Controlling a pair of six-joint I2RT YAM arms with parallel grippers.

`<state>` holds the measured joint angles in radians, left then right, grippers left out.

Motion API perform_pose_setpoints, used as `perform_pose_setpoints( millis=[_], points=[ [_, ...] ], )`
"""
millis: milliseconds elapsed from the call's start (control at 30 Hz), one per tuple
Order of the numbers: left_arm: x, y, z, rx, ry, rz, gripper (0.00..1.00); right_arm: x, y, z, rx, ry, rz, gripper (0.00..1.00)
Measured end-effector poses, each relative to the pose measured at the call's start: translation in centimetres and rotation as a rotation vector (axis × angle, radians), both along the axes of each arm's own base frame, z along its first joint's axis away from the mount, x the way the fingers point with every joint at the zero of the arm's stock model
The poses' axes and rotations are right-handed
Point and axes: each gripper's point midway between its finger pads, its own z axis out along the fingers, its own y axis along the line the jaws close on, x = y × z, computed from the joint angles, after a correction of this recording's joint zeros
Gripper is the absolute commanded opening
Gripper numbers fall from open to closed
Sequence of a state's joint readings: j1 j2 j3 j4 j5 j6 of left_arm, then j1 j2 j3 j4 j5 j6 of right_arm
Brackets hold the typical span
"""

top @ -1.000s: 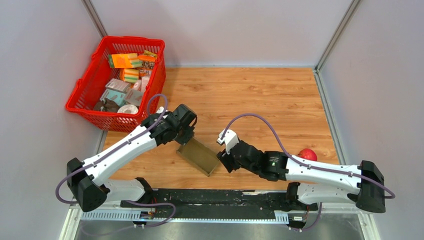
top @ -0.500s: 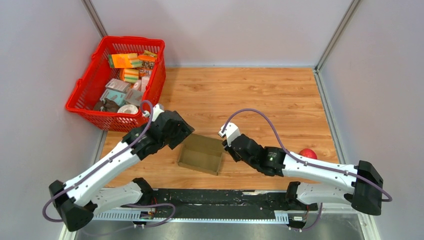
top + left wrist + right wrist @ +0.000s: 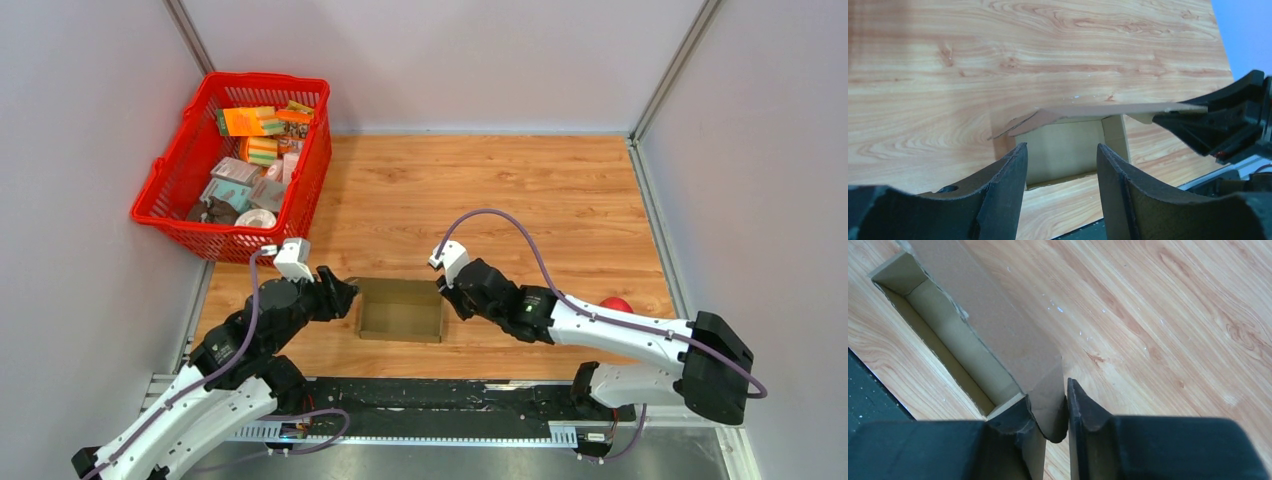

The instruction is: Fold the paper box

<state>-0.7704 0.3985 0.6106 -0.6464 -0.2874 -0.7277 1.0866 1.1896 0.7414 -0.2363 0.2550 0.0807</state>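
The paper box is brown cardboard, opened into a rectangle with its top open, resting on the wooden table near the front edge. My left gripper is open just off the box's left side, touching nothing. In the left wrist view the box lies beyond the gripper, nothing between the fingers. My right gripper is shut on the box's right end. In the right wrist view the gripper pinches a cardboard flap of the box.
A red basket with several packets stands at the back left. A red ball lies behind the right arm. A black rail runs along the near edge. Grey walls close in the table.
My left gripper let go of the box, opened and pulled back to the near left. My right gripper closed on the box's right end. The box went from slanted to squared up.
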Motion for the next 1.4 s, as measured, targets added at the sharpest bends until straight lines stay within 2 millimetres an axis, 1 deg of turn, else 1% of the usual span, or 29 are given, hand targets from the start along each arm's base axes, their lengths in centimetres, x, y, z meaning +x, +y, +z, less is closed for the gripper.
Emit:
perform_pose_setpoints(
  millis=[67,100,200,367,500,633,667,800,833,867,1033,1067,1133,1167,1233,1333,1400],
  points=[
    [-0.1,0.1,0.1,0.023,-0.023,-0.023,0.66,0.2,0.1,-0.1,0.005,0.006,0.0,0.04],
    [-0.2,0.1,0.1,0.038,-0.03,-0.037,0.69,0.4,0.2,-0.2,0.011,0.01,-0.002,0.0],
    [-0.2,0.1,-0.4,0.077,-0.032,-0.058,0.7,1.1,0.0,0.0,0.024,0.023,-0.021,0.0],
    [0.2,-0.1,-1.9,0.155,0.001,-0.083,0.7,1.2,-0.3,0.4,0.034,0.04,-0.017,0.0],
    [0.6,-1.1,-3.5,0.204,0.026,-0.133,0.68,0.7,-1.1,0.8,0.03,0.05,-0.025,0.0],
    [0.6,-2.8,-4.1,0.194,0.024,-0.209,0.67,0.7,-2.0,1.4,0.041,0.053,-0.056,0.0],
    [0.6,-3.0,-4.3,0.192,0.025,-0.222,0.64,0.8,-2.2,1.5,0.045,0.052,-0.065,0.0],
    [0.9,-3.6,-4.8,0.211,0.032,-0.245,0.61,0.9,-2.7,1.8,0.048,0.049,-0.089,0.0],
    [1.0,-3.6,-5.1,0.221,0.04,-0.248,0.58,0.9,-2.8,1.8,0.046,0.048,-0.094,0.0],
    [1.1,-3.7,-5.4,0.236,0.053,-0.252,0.53,0.9,-2.9,1.8,0.043,0.049,-0.096,0.0],
    [1.5,-3.9,-7.0,0.306,0.117,-0.264,0.43,1.0,-3.2,1.6,0.036,0.05,-0.112,0.0],
    [1.6,-4.0,-7.2,0.313,0.128,-0.265,0.38,1.1,-3.2,1.6,0.036,0.049,-0.118,0.0],
    [1.6,-4.1,-7.4,0.32,0.143,-0.266,0.32,1.4,-3.4,1.6,0.036,0.047,-0.141,0.0],
    [1.7,-4.2,-7.4,0.32,0.15,-0.265,0.27,1.5,-3.5,1.6,0.037,0.047,-0.157,0.0],
    [1.8,-4.5,-7.5,0.31,0.162,-0.258,0.25,1.7,-3.7,1.3,0.042,0.057,-0.195,0.0],
    [1.9,-4.9,-7.7,0.293,0.185,-0.249,0.17,1.9,-3.4,0.5,0.064,0.096,-0.251,0.0],
    [2.2,-5.3,-7.7,0.282,0.204,-0.241,0.1,2.1,-3.2,0.0,0.08,0.121,-0.293,0.0]
  ],
)
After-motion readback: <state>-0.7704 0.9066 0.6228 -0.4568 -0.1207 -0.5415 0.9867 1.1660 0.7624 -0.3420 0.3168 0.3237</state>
